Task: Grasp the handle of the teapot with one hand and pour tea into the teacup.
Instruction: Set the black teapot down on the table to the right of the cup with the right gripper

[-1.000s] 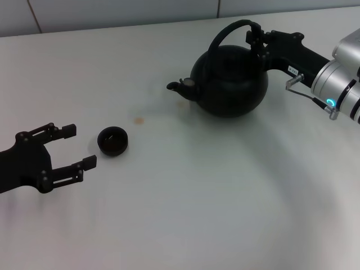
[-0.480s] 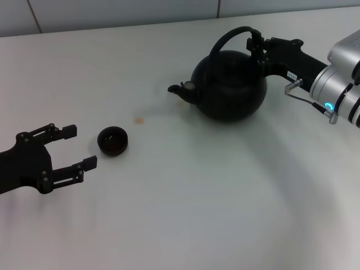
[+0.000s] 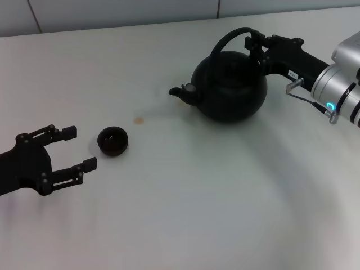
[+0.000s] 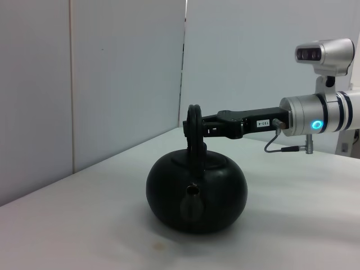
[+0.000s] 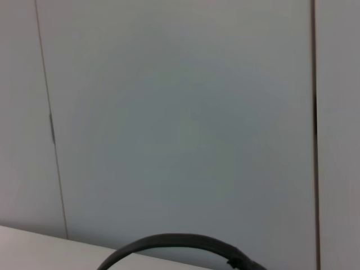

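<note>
Your teapot (image 3: 230, 84) sits far back on the bench (image 3: 197, 214), well apart from the teacup (image 3: 112, 140). It looks heavy and hard, so hold the top of the handle (image 3: 228, 38). Your right tool (image 3: 256, 45) is closed on it, arm reaching in level. Your left tool (image 3: 76, 149) waits open beside the cup.

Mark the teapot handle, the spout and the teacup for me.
handle (image 3: 225, 38), head view, on the arch's upper curve.
spout (image 3: 181, 92), head view, on the spout's middle, toward the teacup.
teacup (image 3: 112, 141), head view, on the cup's centre.
</note>
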